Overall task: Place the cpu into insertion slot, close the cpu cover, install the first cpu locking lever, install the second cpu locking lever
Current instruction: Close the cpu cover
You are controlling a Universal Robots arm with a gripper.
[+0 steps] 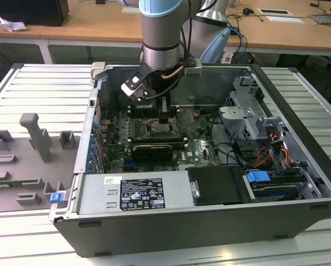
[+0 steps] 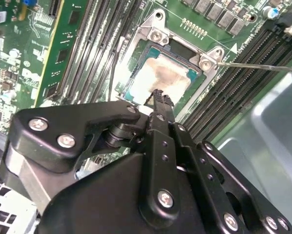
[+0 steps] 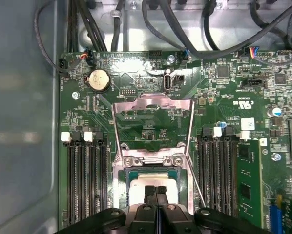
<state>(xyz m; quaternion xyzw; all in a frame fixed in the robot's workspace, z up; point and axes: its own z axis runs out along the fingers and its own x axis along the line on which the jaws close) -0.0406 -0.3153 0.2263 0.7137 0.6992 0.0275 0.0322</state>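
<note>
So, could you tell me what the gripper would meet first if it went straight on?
Probably the cpu, seated in the insertion slot right below the gripper; whether they touch is unclear.

cpu (image 3: pixel 153 177) half covered by fingers (image 3: pixel 149 194), insertion slot's (image 3: pixel 121 190) near side hidden behind them

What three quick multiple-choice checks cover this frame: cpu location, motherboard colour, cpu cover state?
1. Where is the cpu?
A) in the insertion slot
B) on the grey tray
C) in a memory slot

2. What colour is the motherboard?
A) blue
B) green
C) red

3. How is the cpu cover?
A) shut over the chip
B) swung open
C) taken off the board

Key:
1. A: the chip lies in the socket, right under the shut tips of the gripper.
2. B: the board is green in both wrist views.
3. B: the silver frame lies back past its hinge, leaving the chip bare.
</note>
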